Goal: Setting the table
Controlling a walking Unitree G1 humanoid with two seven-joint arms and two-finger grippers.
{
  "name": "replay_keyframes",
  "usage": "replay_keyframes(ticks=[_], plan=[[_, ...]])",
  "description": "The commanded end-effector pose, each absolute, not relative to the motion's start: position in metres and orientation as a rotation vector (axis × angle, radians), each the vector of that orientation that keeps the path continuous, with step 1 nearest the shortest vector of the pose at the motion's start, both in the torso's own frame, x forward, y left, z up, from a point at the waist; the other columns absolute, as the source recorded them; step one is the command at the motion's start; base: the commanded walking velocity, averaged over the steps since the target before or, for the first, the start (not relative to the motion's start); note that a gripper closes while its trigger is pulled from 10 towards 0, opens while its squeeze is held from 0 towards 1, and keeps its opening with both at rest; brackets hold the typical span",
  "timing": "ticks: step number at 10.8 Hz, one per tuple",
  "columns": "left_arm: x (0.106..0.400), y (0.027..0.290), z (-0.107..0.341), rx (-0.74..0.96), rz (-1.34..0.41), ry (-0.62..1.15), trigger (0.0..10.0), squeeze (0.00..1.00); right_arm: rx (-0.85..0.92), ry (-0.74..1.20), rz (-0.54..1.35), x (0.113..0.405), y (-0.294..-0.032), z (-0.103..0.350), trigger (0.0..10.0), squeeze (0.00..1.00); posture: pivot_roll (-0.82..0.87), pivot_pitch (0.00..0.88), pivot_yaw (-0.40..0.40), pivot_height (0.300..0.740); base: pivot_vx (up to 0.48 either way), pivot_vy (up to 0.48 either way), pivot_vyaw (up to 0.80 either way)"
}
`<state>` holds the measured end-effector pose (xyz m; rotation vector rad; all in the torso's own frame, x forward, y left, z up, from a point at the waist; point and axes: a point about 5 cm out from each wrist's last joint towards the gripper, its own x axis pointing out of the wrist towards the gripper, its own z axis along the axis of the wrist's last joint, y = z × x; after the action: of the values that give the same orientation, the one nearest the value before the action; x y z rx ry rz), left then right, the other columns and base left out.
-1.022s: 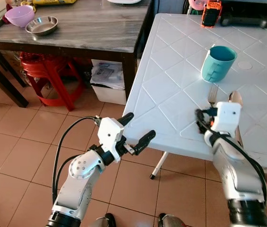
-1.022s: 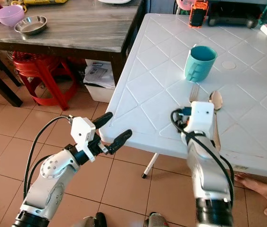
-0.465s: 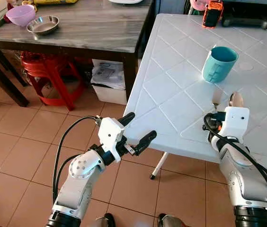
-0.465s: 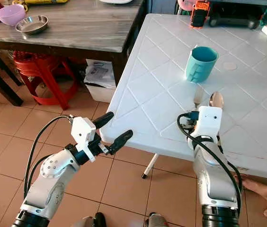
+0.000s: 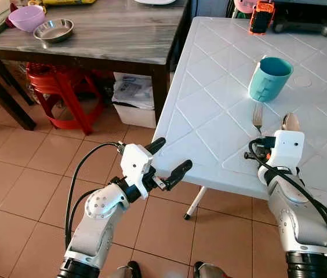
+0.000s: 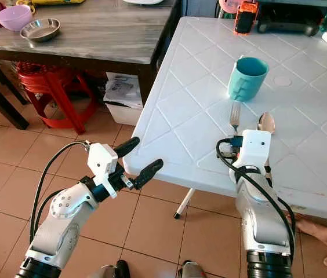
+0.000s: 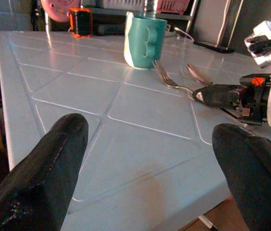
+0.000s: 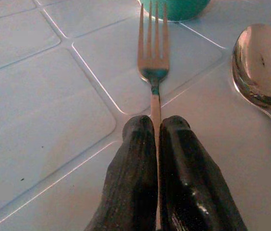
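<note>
Fork (image 8: 153, 57): plain silver metal, four tines, slim handle. It is lain flat on the white plastic table (image 5: 210, 87), tines pointed toward the teal mug (image 5: 269, 78) and stopping just short of its base. The handle is pinched between the pressed-together black fingers (image 8: 131, 183) of the right gripper (image 8: 155, 139), which is held low over the table on the near side of the mug.

Spoon (image 5: 289, 121): silver, bowl upward, lain just beside the fork on its right, parallel to it, also near the mug.

Left gripper (image 5: 169, 161): held off the table's near-left corner, over the tiled floor, fingers spread wide, nothing between them.

Change against half a second ago: more of the fork head is seen beyond the right wrist housing, and the tines are found closer to the mug. The left arm is seen in the same pose as before. Mug and spoon are unmoved.

Far from the mug, on the dark wooden table (image 5: 105, 35) to its left, a steel bowl (image 5: 53, 30) and a purple bowl (image 5: 25, 18) are noted. A red stool (image 5: 59, 87) is set beneath that table.
</note>
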<state>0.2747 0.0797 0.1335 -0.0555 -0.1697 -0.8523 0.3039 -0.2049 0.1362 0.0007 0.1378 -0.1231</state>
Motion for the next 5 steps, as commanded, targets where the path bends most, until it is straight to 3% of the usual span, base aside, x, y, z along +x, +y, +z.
replay_keyframes(ticks=[1, 5], plan=[[0.2751, 0.0827, 0.1308, -0.053, -0.854, -0.161, 10.0, 0.00, 0.018, 0.302, -0.159, 0.2933, -0.2112, 0.1011, 0.8, 0.00, -0.19, 0.203, 0.082, 0.740, 0.000, 0.000, 0.00], [0.2753, 0.0827, 0.1309, -0.054, -0.837, -0.165, 10.0, 0.00, 0.024, 0.291, -0.151, 0.2940, -0.2082, 0.1024, 0.2, 0.00, -0.19, 0.202, 0.081, 0.740, 0.000, 0.000, 0.00]])
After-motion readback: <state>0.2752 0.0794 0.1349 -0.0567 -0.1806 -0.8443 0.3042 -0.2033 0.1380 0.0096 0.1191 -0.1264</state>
